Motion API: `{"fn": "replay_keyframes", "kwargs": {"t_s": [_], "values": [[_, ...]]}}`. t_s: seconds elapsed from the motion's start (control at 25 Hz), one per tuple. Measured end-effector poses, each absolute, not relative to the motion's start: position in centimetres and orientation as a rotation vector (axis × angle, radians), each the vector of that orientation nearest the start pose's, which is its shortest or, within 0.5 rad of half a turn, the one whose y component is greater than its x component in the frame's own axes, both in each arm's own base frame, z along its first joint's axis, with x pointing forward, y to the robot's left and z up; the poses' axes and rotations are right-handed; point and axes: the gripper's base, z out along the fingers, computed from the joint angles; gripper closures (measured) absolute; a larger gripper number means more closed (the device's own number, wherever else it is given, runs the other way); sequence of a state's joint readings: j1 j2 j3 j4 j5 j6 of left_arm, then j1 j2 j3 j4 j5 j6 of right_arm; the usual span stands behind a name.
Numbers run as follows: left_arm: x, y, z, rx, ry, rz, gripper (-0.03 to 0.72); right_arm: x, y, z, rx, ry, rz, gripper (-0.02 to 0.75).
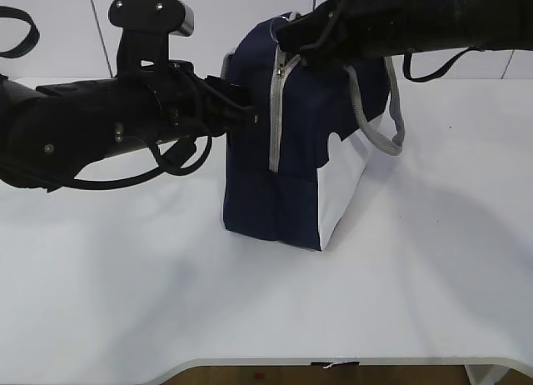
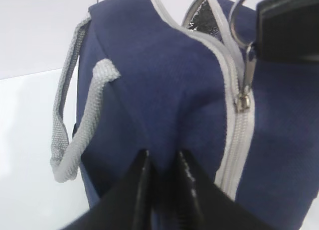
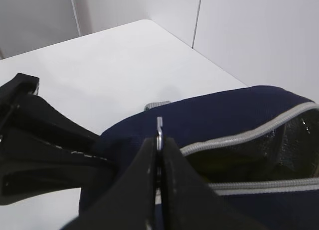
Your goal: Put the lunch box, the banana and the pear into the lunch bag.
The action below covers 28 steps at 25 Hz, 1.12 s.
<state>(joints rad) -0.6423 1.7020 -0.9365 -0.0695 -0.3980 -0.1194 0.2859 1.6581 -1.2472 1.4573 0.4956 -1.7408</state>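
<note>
Closing the lunch bag (image 1: pixel 293 143), judging by the grips.
Right gripper (image 3: pixel 158 155) clamps the ring pull (image 3: pixel 159 133); left gripper (image 2: pixel 162 165) pinches bag fabric; next, a steady zipper pull.

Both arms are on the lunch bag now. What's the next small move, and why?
Probably have the right gripper draw the ring pull further along the zipper. The lunch bag still gapes at the top, showing its silver lining, while the left gripper pinches a fold of fabric, bracing it.
</note>
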Motion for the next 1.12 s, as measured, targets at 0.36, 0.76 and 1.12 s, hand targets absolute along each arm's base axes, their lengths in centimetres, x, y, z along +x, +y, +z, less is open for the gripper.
{"fn": "replay_keyframes", "kwargs": {"t_s": [0.36, 0.76, 1.12], "values": [[29.9, -22.1, 23.2, 0.39, 1.849, -0.567, 0.69, 35.5, 14.9, 31.2, -0.848, 1.735, 0.48, 0.731], [28.9, -23.4, 23.2, 0.436, 1.848, -0.602, 0.692, 36.2, 14.5, 32.4, -0.781, 1.713, 0.409, 0.731], [27.8, -23.5, 24.1, 0.469, 1.885, -0.604, 0.692, 36.6, 14.3, 32.8, -0.741, 1.713, 0.39, 0.731]]}}
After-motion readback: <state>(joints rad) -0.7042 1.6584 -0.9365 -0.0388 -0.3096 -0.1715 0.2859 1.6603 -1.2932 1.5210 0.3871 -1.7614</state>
